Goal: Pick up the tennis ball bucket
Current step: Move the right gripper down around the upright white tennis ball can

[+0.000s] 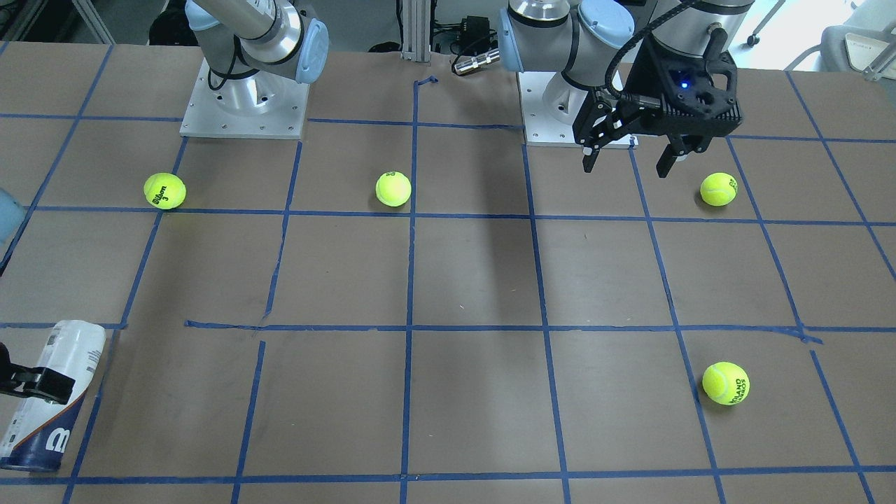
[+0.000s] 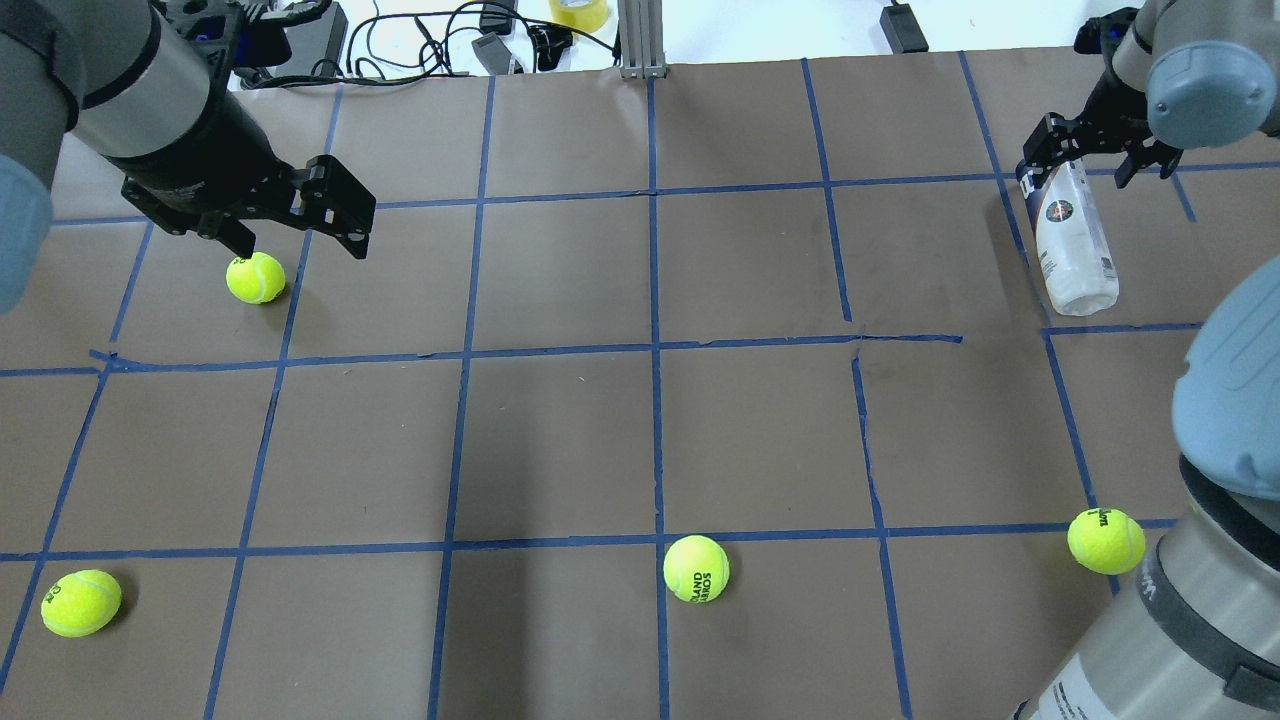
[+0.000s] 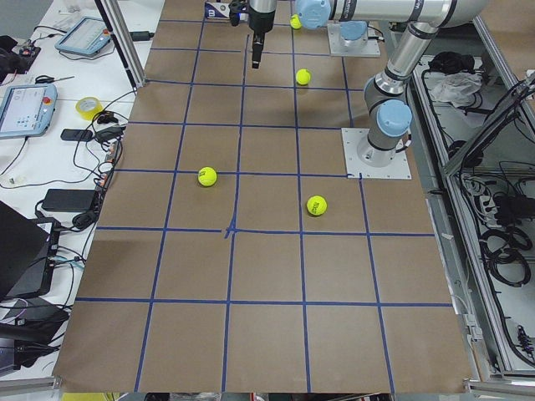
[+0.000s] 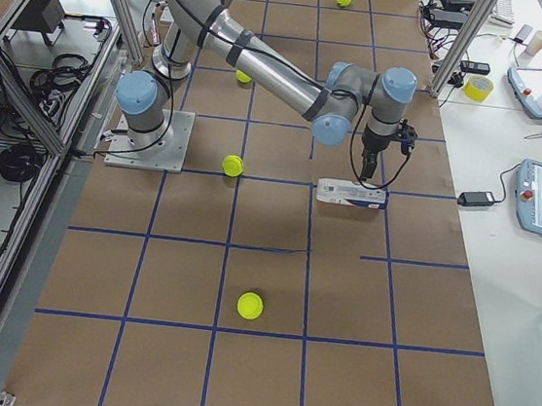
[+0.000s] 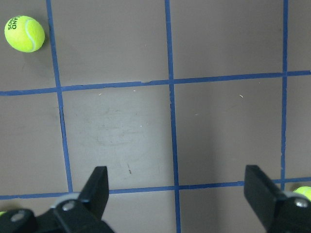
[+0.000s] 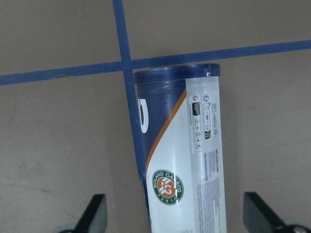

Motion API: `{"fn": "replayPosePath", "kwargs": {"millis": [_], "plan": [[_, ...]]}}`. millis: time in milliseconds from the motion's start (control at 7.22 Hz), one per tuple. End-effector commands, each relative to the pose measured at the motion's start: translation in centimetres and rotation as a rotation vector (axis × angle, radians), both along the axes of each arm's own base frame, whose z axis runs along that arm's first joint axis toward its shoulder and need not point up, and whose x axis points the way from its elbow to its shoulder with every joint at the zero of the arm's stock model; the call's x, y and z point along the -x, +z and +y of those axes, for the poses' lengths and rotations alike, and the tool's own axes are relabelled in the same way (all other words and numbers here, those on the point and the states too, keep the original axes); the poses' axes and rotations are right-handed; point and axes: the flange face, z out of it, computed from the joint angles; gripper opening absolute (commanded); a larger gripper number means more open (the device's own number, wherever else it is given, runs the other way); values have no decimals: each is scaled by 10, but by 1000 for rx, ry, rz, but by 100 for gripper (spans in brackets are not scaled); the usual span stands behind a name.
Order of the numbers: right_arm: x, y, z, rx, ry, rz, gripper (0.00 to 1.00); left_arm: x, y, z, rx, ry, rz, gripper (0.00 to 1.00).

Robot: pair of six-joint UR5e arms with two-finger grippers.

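Opaque tennis ball bucket (image 6: 182, 145) lies on its side, so my right gripper (image 6: 179, 218) is above it wide open, ready to clamp.

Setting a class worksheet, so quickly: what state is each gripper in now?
Left gripper: open, empty.
Right gripper: open, its fingers above the lying tennis ball bucket, not gripping it.

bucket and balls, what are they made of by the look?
Bucket looks like thin glossy plastic: soft highlights along the wall, printed white label, navy band. Could be coated card; can't tell. Balls: matte yellow-green felt, fuzzy outline, black print.
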Motion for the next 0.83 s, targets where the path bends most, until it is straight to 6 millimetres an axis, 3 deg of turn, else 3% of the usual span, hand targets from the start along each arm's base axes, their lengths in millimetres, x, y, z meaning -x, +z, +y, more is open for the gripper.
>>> {"fn": "replayPosePath", "kwargs": {"millis": [0,277,692], "plan": [[11,-30,-3,-16,19,-4,100,0,-1,0,-2,-2,-2,100],[31,-70,-5,-55,37,-21,100,0,-3,-3,-4,7,-3,100],[32,-82,-3,-73,39,-41,100,2,4,3,4,-3,-14,100]]}}
